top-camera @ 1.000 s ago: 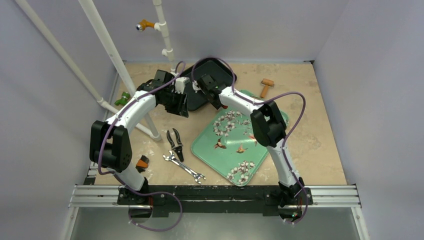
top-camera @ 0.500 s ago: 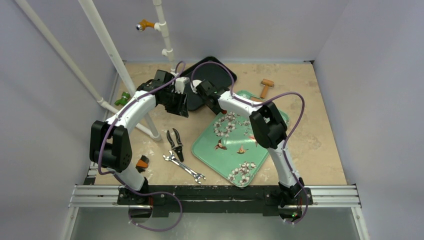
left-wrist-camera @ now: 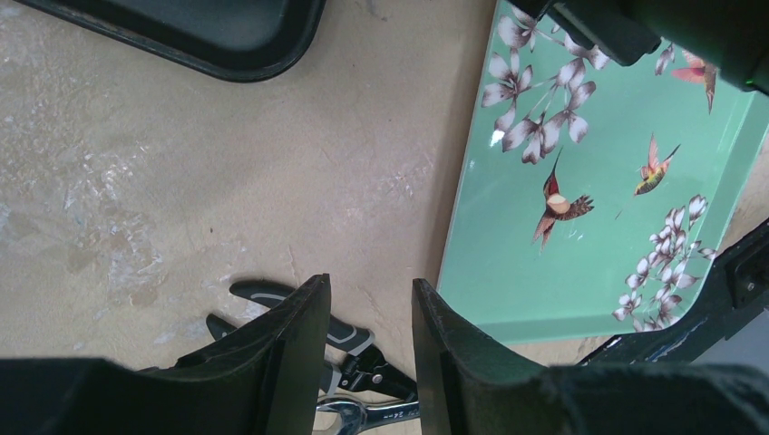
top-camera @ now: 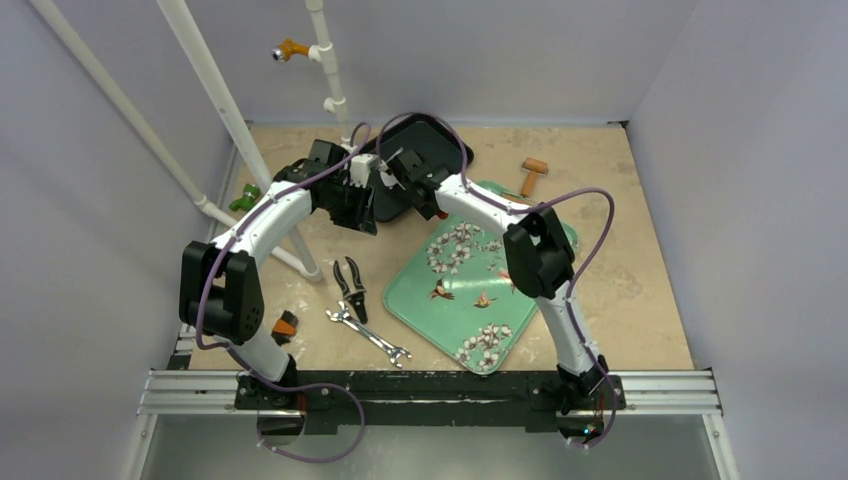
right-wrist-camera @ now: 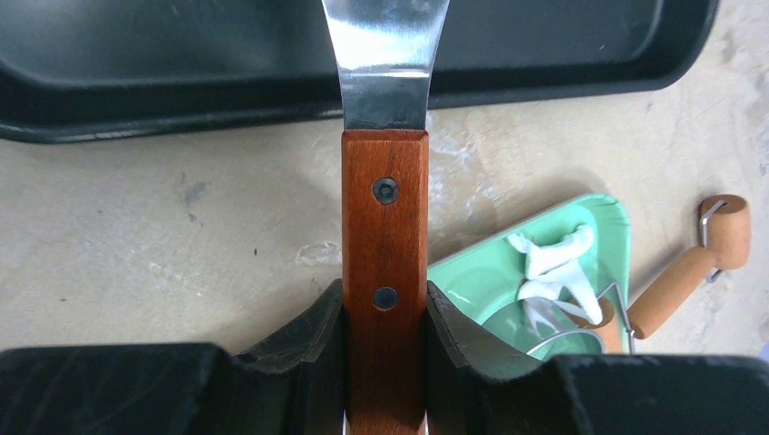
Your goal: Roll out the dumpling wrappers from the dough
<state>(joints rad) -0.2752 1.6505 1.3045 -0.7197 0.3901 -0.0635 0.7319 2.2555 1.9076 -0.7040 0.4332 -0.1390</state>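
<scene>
My right gripper is shut on the brown wooden handle of a spatula. Its metal blade reaches over the rim of the black tray. In the top view this gripper hangs over the black tray. My left gripper is open and empty above the table, beside the black tray's near left edge. A white dough disc shows in part on the black tray, by the right gripper; the arms hide the tray's middle. White dough scraps lie in a corner of the green tray, by a metal ring.
The green flowered tray lies at centre right. Black pliers and a steel wrench lie left of it. A small wooden-handled roller lies at the back right. White pipes stand at the left.
My right gripper with the spatula dipped toward the left arm, then moved back a little over the black tray. A white patch seen on the tray half a second ago is now partly covered. The left arm stayed still.
</scene>
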